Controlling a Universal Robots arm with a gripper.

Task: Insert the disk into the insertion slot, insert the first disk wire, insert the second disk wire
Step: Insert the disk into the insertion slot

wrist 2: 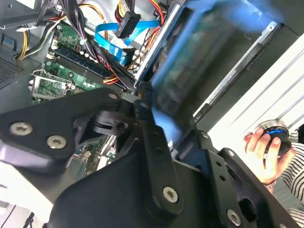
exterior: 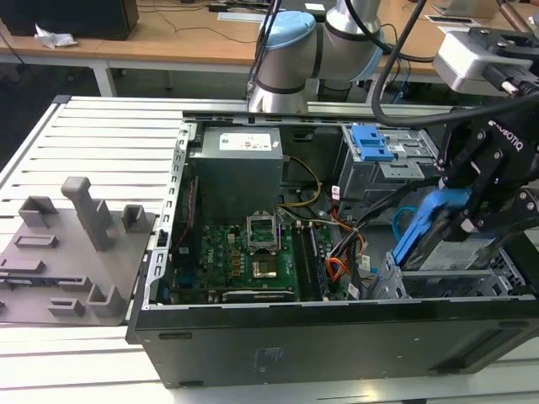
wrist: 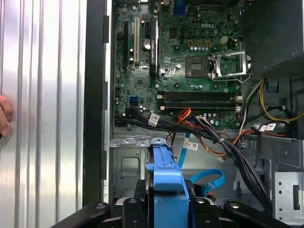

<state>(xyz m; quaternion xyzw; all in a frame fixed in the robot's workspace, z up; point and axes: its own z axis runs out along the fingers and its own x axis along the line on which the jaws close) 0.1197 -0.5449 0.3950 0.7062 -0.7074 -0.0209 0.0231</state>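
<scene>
My black gripper (exterior: 461,212) is shut on the disk (exterior: 431,225), a drive in a bright blue caddy. I hold it tilted, its low end just above the insertion slot (exterior: 450,271), the low silver cage at the case's front corner on the exterior view's right. In the first wrist view the blue caddy (wrist: 166,175) sticks out between my fingers over the silver cage floor (wrist: 127,167). The second disk wire (wrist: 209,182), a thin light-blue flat cable, loops loose beside the cage and also curves behind the disk (exterior: 402,220). I cannot single out the first disk wire among the orange, red and black bundle (wrist: 213,138).
The open computer case (exterior: 320,337) lies on a slatted metal table (exterior: 93,143). A taller grey bay with a blue latch (exterior: 371,145) stands behind the slot. A grey fixture plate (exterior: 72,252) lies on the exterior view's left. A person's hand (wrist 2: 264,151) holds a device beside the case.
</scene>
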